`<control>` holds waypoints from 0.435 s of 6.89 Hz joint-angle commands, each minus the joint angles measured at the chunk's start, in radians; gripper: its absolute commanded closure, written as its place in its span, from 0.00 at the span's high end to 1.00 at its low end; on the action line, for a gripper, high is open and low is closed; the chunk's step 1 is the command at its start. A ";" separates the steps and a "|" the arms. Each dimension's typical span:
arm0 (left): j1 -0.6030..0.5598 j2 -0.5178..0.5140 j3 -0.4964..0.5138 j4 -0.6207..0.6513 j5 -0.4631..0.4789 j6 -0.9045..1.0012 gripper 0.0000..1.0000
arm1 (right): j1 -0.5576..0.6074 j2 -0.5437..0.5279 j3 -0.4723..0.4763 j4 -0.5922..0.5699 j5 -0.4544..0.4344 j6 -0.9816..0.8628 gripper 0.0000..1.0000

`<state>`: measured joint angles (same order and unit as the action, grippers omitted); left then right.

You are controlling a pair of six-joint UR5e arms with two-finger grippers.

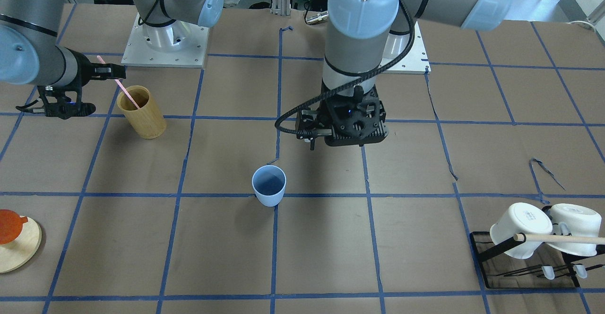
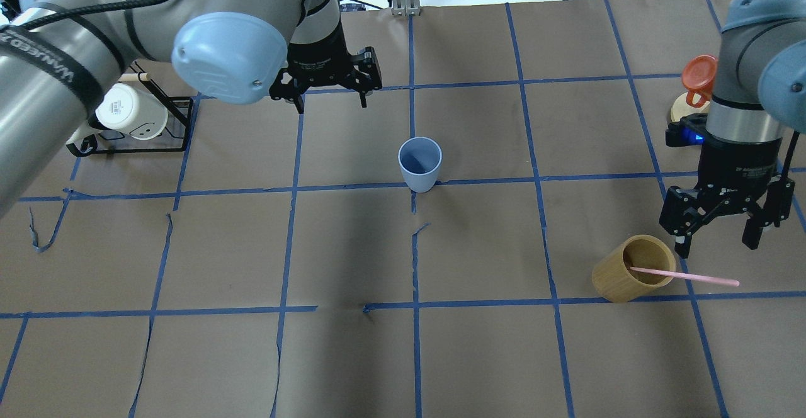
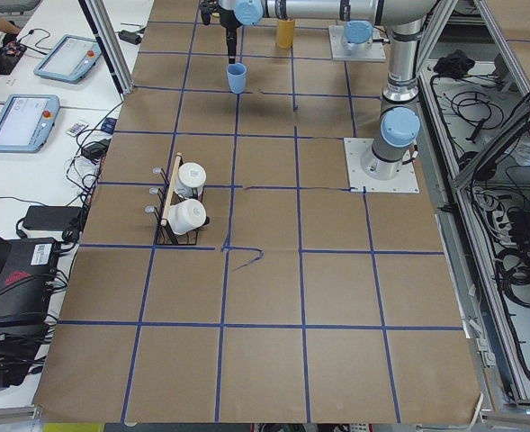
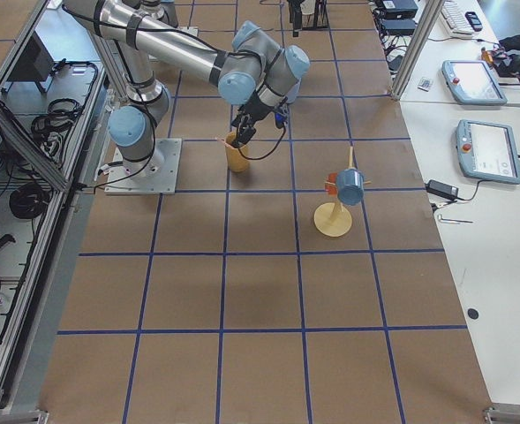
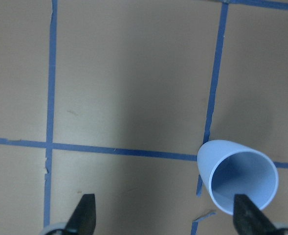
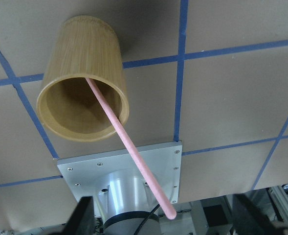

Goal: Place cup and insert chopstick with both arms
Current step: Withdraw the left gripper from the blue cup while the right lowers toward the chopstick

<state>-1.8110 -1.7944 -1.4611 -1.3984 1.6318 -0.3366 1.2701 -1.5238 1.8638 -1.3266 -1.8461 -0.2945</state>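
Observation:
The light blue cup [image 1: 269,185] stands upright and empty near the table's middle; it also shows in the overhead view [image 2: 420,163] and the left wrist view [image 5: 239,181]. My left gripper [image 2: 330,102] is open and empty, hovering to the left of the cup, apart from it. The pink chopstick [image 2: 683,276] leans in a tan bamboo cylinder [image 2: 633,269], with its upper end sticking out over the rim. My right gripper [image 2: 718,243] is open just above that upper end. In the right wrist view the chopstick [image 6: 129,142] runs up between the open fingers without touching them.
A black mug rack [image 2: 135,138] with white mugs [image 1: 520,231] stands at my far left. A round wooden stand [image 1: 19,248] with an orange piece [image 2: 700,75] is at my far right. The arm base plates [image 1: 163,39] sit at the robot's edge.

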 commanded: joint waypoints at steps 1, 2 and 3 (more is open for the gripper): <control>0.034 0.079 -0.027 -0.037 0.013 0.022 1.00 | -0.001 0.001 0.047 0.016 -0.048 -0.026 1.00; 0.111 0.093 -0.034 -0.039 -0.019 0.154 1.00 | -0.001 -0.001 0.049 0.030 -0.044 -0.014 0.85; 0.169 0.121 -0.041 -0.056 -0.023 0.222 1.00 | -0.003 -0.001 0.049 0.032 -0.041 -0.009 0.61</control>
<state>-1.7130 -1.7043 -1.4922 -1.4379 1.6221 -0.2097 1.2683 -1.5242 1.9097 -1.3026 -1.8855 -0.3101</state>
